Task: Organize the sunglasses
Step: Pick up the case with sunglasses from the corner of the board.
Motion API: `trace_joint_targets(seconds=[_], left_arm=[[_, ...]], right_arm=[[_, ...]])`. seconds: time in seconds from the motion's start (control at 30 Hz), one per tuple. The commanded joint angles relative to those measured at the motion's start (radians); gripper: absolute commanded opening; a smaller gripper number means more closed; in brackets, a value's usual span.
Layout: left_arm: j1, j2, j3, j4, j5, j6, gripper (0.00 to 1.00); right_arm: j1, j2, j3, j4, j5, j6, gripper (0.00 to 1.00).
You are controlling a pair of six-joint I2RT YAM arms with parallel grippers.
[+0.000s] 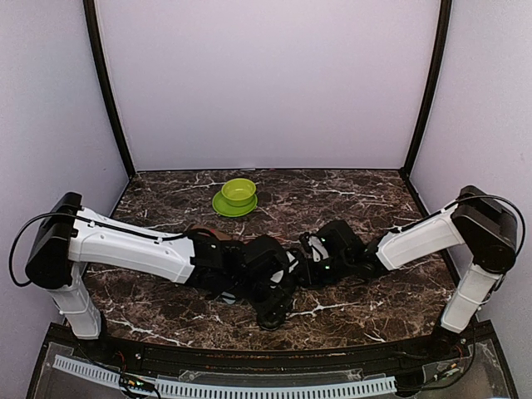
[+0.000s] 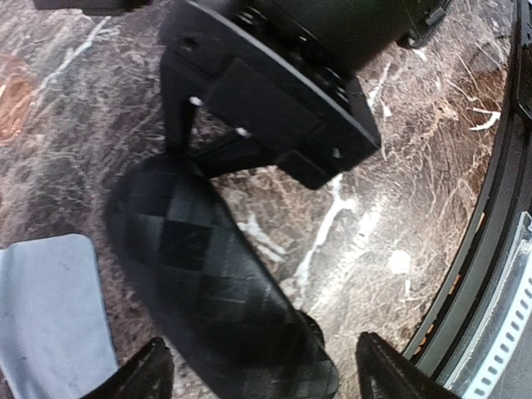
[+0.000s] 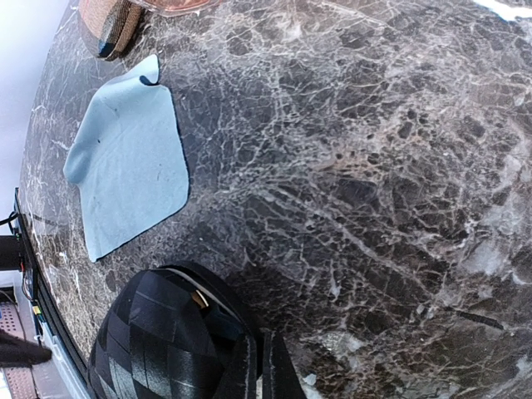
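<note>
Left gripper (image 2: pixel 266 378) jaws are standing apart astride the black case (image 2: pixel 208 283), while right gripper (image 3: pixel 259 370) jaws are pressing together at its end. The case is held at its end by the right gripper. Reddish sunglasses (image 3: pixel 174 4) are lying far left, near the cloth (image 3: pixel 125 166).
</note>
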Motion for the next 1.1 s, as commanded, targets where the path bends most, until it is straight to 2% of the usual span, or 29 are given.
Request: trace_joint_targets(seconds=[0.0, 0.2, 0.47, 0.77, 1.07], left_arm=[[-0.005, -0.055, -0.022, -0.066, -0.077, -0.050, 0.90], [-0.046, -0.042, -0.030, -0.076, -0.130, -0.091, 0.99], [-0.105, 0.013, -0.044, -0.059, -0.197, -0.100, 0.99], [-0.115, 0.090, -0.022, -0.094, -0.254, -0.092, 0.99], [-0.116, 0.101, -0.023, -0.099, -0.285, -0.114, 0.97]], right_arm=[[0.011, -0.035, -0.001, 0.045, -0.005, 0.002, 0.00], [0.012, -0.038, -0.001, 0.053, 0.006, 0.022, 0.00], [0.020, -0.033, -0.004, 0.058, 0.016, 0.044, 0.00], [0.026, -0.031, 0.007, 0.045, 0.021, 0.044, 0.00], [0.027, -0.023, 0.011, 0.046, 0.017, 0.044, 0.00]])
